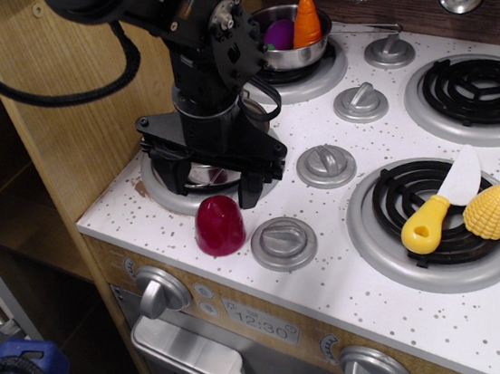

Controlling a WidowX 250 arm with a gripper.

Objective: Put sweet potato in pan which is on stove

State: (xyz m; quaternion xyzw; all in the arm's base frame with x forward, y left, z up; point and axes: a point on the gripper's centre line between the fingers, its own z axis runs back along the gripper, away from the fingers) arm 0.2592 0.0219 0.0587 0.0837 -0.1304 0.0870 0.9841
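The sweet potato [219, 225], a glossy dark red egg shape, stands upright on the white speckled stove [334, 277] near the front left edge, beside a grey knob [283, 242]. My gripper [206, 181] hangs just behind it, over the front left burner, with its black fingers [250, 187] spread open and nothing between them. The pan [201, 176] sits on that burner under the gripper. Only a sliver of its shiny steel shows; the rest is hidden by the gripper.
A second steel pot [302, 53] holding a purple toy and an orange carrot sits on the back left burner. A yellow-handled toy knife [440, 209] and a corn cob [492, 212] lie on the front right burner. A wooden wall [60, 128] stands on the left.
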